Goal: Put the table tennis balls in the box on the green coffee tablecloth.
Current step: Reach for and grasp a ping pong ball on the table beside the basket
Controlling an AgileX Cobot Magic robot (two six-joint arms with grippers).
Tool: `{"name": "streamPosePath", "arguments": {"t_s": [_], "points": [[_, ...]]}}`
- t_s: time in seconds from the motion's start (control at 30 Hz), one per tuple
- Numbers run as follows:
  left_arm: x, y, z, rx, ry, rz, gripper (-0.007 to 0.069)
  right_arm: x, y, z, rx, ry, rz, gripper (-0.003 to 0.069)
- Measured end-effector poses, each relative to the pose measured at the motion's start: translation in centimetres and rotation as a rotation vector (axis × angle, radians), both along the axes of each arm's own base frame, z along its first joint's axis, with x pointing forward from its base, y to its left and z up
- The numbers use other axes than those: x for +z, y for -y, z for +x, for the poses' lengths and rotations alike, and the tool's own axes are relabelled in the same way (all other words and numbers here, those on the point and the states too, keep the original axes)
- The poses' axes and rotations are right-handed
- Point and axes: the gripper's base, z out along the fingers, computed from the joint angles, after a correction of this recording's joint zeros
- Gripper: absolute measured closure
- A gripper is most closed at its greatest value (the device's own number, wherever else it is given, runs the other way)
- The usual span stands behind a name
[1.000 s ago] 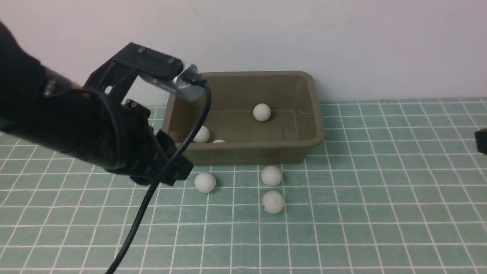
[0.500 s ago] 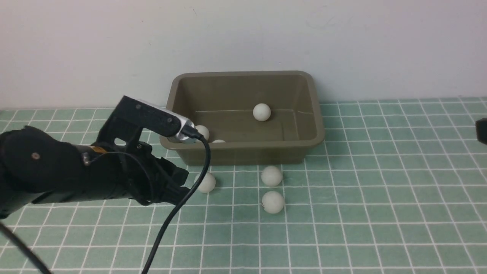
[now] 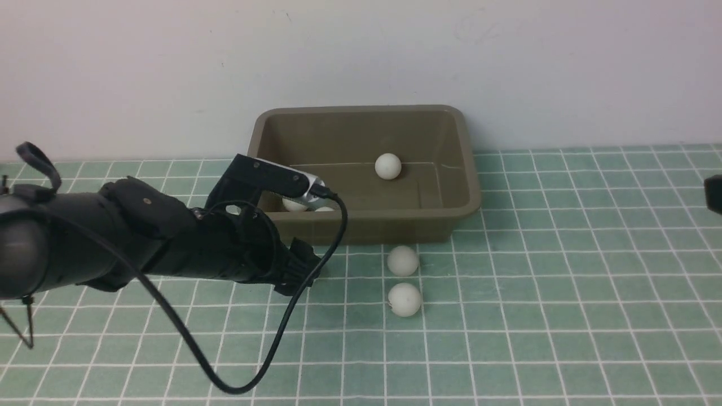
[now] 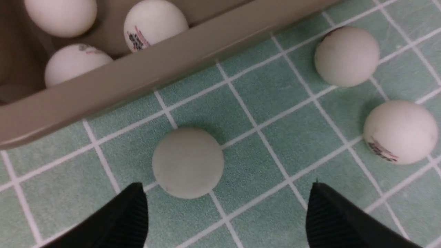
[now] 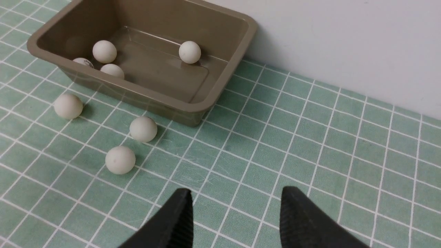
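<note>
The left claw point(image 4: 226, 187) stands open, its two black fingertips wide apart and low over the green coffee tablecloth point(image 3: 564, 282), with nothing between them. Just ahead of the fingertips, closer to one finger than the other, a plain table tennis ball point(image 4: 187, 162) rests on the cloth; it touches neither finger. Beyond that ball, further ahead of the claw, runs the near wall of the olive-brown box point(image 4: 137, 79). Three logo-printed balls point(image 4: 155, 22) lie bunched in the box's corner nearest this claw, and a fourth ball point(image 3: 388, 166) sits alone by the far wall. To the claw's right, two loose balls point(image 4: 346, 57) lie near each other on the cloth, one just in front of the box, the other closer to the robot.

The right claw point(image 5: 237, 191) hangs well apart from everything, its fingers parted and empty, bare cloth showing between them. The box and all the balls lie ahead of it and to its left.
</note>
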Motion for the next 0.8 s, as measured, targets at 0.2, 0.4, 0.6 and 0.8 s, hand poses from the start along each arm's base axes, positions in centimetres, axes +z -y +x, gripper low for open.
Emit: {"name": "streamPosePath", "arguments": {"t_s": [0.2, 0.4, 0.6, 0.8], "points": [[-1.4, 0.0, 0.7, 0.053, -0.028, -0.004, 0.0071, 0.0, 0.0, 0.0, 0.000, 0.000, 0.000, 0.0333], [-2.5, 0.0, 1.3, 0.092, -0.045, -0.001, 0.0070, 0.0, 0.0, 0.0, -0.002, -0.001, 0.003, 0.0333], [-2.6, 0.2, 2.1, 0.099, -0.038, -0.006, 0.0069, 0.0, 0.0, 0.0, -0.003, -0.002, 0.005, 0.0333], [-3.4, 0.3, 2.4, 0.110, -0.061, -0.009, 0.0069, 0.0, 0.0, 0.0, -0.002, -0.001, 0.004, 0.0333]]}}
